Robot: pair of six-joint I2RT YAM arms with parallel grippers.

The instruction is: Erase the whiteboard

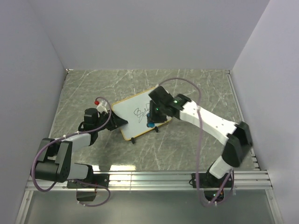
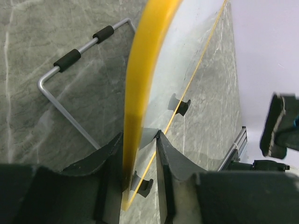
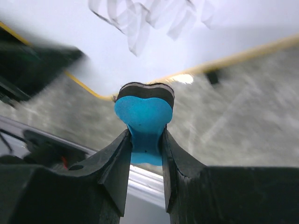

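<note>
left pincer (image 2: 139, 144) clamped on the whiteboard (image 1: 125, 116) at its yellow frame edge, right pincer (image 3: 145, 140) pinching the blue eraser (image 3: 144, 114), scribble (image 1: 140, 112) just ahead of its tips

The whiteboard (image 1: 133, 112) is shown with a glossy white face and a smooth yellow frame (image 2: 142, 70). The eraser (image 3: 142, 119) is seen as matt blue foam capped with dark felt. At 10 o'clock from the frame, a metal wire stand (image 2: 67, 59) is fitted with matt black sleeves (image 2: 103, 33).
</note>
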